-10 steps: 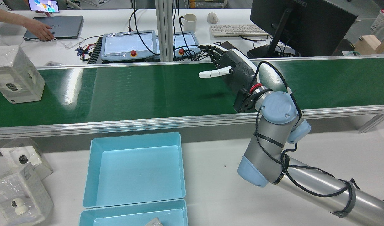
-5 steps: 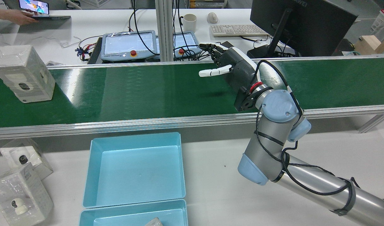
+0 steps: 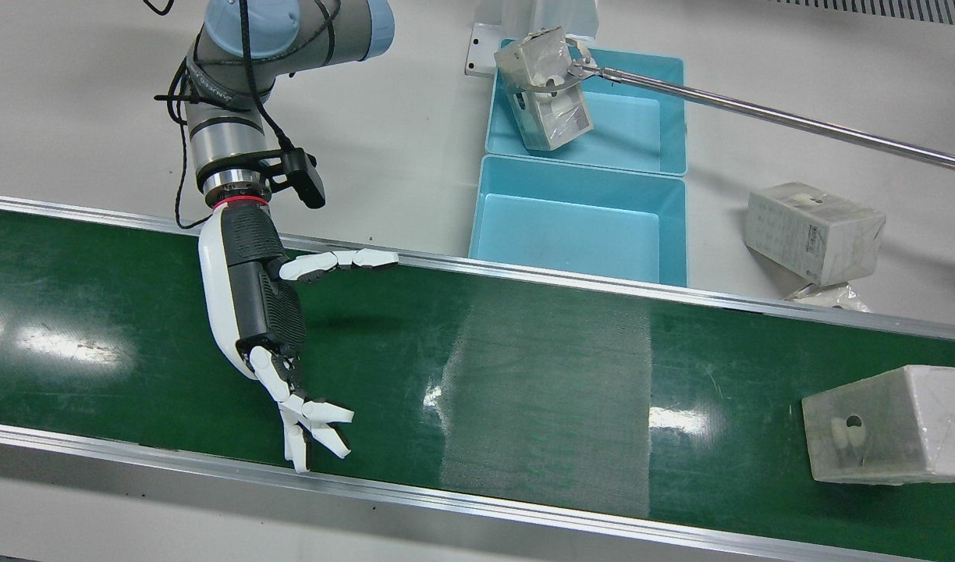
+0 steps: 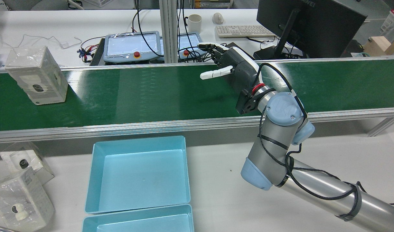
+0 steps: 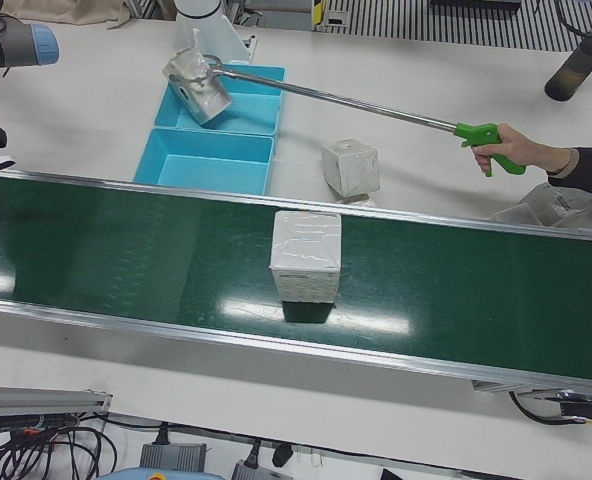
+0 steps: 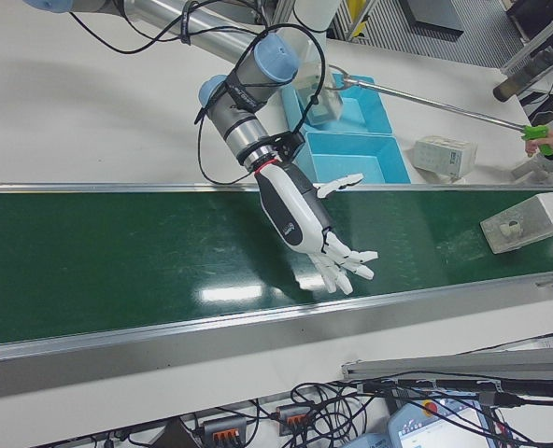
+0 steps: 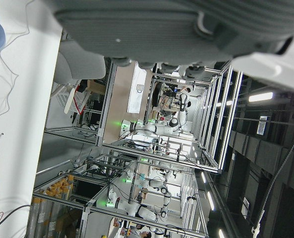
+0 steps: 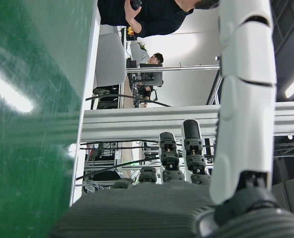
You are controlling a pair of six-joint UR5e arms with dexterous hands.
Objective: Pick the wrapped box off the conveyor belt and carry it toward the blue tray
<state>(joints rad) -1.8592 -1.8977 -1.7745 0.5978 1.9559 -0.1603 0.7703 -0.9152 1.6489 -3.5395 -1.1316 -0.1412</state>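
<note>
Green conveyor belt (image 4: 145, 93) runs across the station with white tabletop (image 4: 216, 193) on the robot's side of it. Over the belt hangs the right hand (image 3: 255, 312), palm side-on, its fingers (image 3: 314, 421) spread apart and holding nothing; the rear view shows the same hand (image 4: 230, 66) near the belt's far rail. The wrapped box (image 4: 37, 80) stands upright on the belt at nine o'clock from that hand in the rear view, well apart from it; the front view has it at the belt's right end (image 3: 891, 425), and the left-front view shows it mid-belt (image 5: 306, 255). The blue tray (image 4: 137, 175) sits on the tabletop just beside the belt's near rail, at about seven o'clock from the hand in the rear view, with a second blue tray (image 3: 602, 117) touching it end to end. Only the front-side views show a person's hand (image 5: 511, 152) squeezing a long green-handled reach tool (image 5: 376, 105), whose far end clamps another wrapped box (image 3: 544, 86) above the second tray. More wrapped boxes (image 4: 21, 199) lie on the tabletop near the trays. The left hand view shows only dark palm against distant racks; the left hand's fingers are spread open.
</note>
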